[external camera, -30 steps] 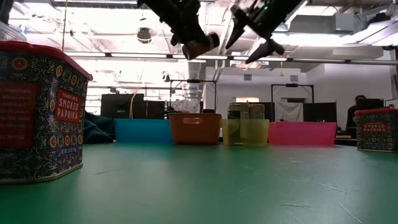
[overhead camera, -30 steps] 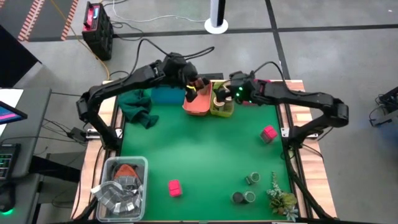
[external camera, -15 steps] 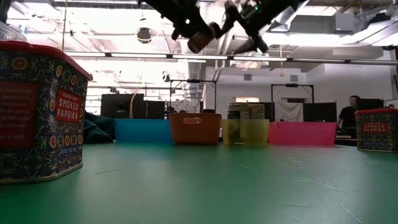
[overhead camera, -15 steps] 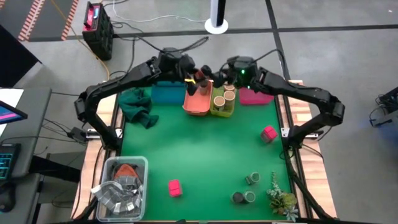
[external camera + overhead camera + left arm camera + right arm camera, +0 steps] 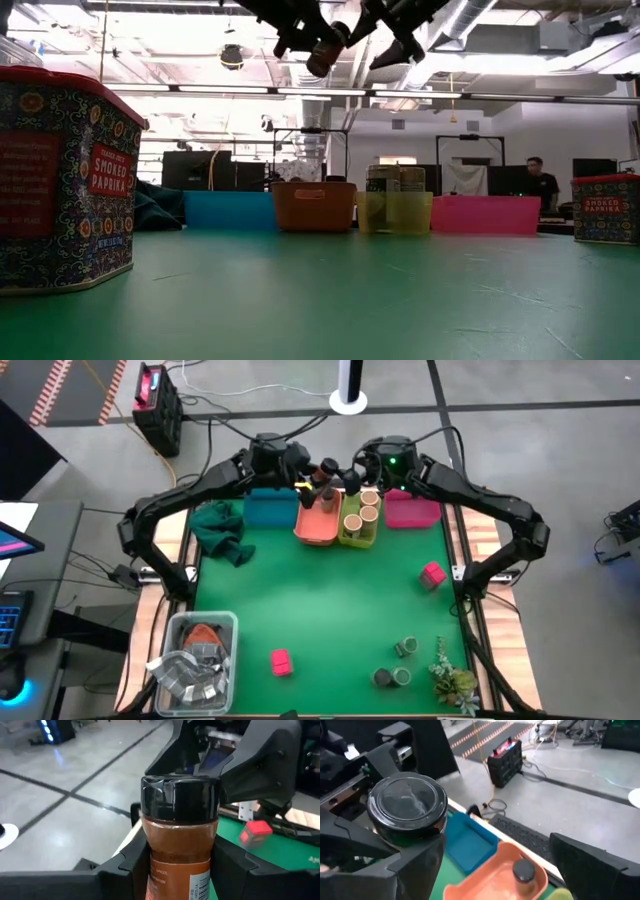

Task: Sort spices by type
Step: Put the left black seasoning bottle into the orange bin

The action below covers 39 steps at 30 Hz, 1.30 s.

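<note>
A dark-lidded spice jar [image 5: 180, 835] of brown powder hangs high over the orange tray [image 5: 318, 525], with my left gripper [image 5: 318, 480] shut on it. My right gripper [image 5: 351, 480] stands open just beside the jar's lid [image 5: 407, 807] and touches nothing. The orange tray holds another dark-lidded jar [image 5: 522, 872]. Tan-topped cylinders [image 5: 360, 515] stand in the yellow-green tray [image 5: 357, 538]. Two pink boxes [image 5: 432, 574] [image 5: 281, 661] and green-topped jars [image 5: 397, 665] lie on the green mat. My left gripper pinches the jar's labelled body [image 5: 175, 870], below the lid, between its two fingers [image 5: 132, 865]. The fingers run along the jar, coming from the table's left and slanting slightly down. The jar is lifted clear, near level, its lid [image 5: 325, 55] toward my right gripper.
Blue tray [image 5: 268, 510] and pink tray [image 5: 410, 512] flank the row at the far edge. A green cloth [image 5: 220, 528] lies at the far left. A clear tub [image 5: 195, 660] stands at the near left, a plant sprig [image 5: 452, 678] at the near right.
My right gripper has risen from over the yellow-green tray and gone toward the far edge and my left gripper, rolling as it went; it stays open. The jar in my left gripper has tipped up nearer to level.
</note>
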Each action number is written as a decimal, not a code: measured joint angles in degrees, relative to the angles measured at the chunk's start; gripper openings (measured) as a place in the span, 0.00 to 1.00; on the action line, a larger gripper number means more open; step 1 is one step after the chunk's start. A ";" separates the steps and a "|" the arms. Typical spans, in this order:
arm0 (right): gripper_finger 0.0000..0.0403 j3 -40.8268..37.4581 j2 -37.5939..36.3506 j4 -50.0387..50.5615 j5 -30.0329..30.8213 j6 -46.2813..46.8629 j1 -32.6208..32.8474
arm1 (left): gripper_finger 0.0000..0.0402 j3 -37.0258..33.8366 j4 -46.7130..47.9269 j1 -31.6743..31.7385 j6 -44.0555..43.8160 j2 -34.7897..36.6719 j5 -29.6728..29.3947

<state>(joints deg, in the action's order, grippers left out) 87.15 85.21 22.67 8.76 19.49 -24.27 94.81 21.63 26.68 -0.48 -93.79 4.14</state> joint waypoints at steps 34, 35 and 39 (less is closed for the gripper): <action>0.97 0.20 -1.86 25.50 0.76 5.83 5.62 | 0.48 -6.06 15.60 0.98 -7.57 -8.77 -1.27; 0.97 0.20 -2.17 26.65 1.35 6.27 6.26 | 0.48 -6.06 15.23 0.98 -7.74 -10.17 -1.24; 0.97 0.20 -5.29 31.78 4.02 7.84 8.15 | 0.48 -4.30 14.69 1.10 -7.93 -15.88 -4.70</action>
<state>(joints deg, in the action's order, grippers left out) 87.35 79.92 54.45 12.78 27.32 -16.13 90.51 36.32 27.78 -8.41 -109.68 -0.56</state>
